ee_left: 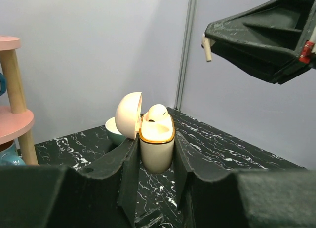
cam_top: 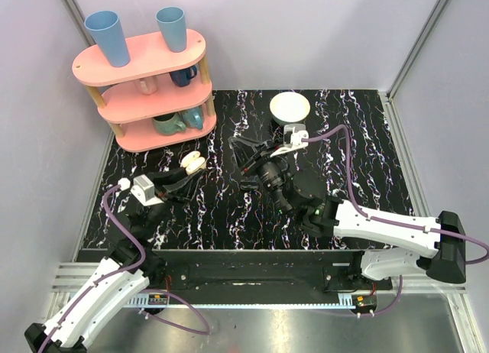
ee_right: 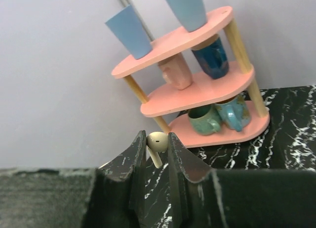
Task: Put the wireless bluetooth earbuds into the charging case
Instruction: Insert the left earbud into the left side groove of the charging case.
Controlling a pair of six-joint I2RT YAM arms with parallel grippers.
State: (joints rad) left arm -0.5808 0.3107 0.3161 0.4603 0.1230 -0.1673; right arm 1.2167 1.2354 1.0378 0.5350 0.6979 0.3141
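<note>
The cream charging case stands upright with its lid swung open to the left. My left gripper is shut on its sides and holds it above the table. One whitish earbud sits in the case's top. From above, the case is left of centre. My right gripper is shut on the other earbud, its stem pointing down. In the left wrist view this gripper hangs up and to the right of the case, with the earbud's stem sticking out.
A pink three-tier shelf with blue cups and mugs stands at the back left. A white bowl sits at the back centre, behind the right arm. Grey walls close the black marbled table on three sides.
</note>
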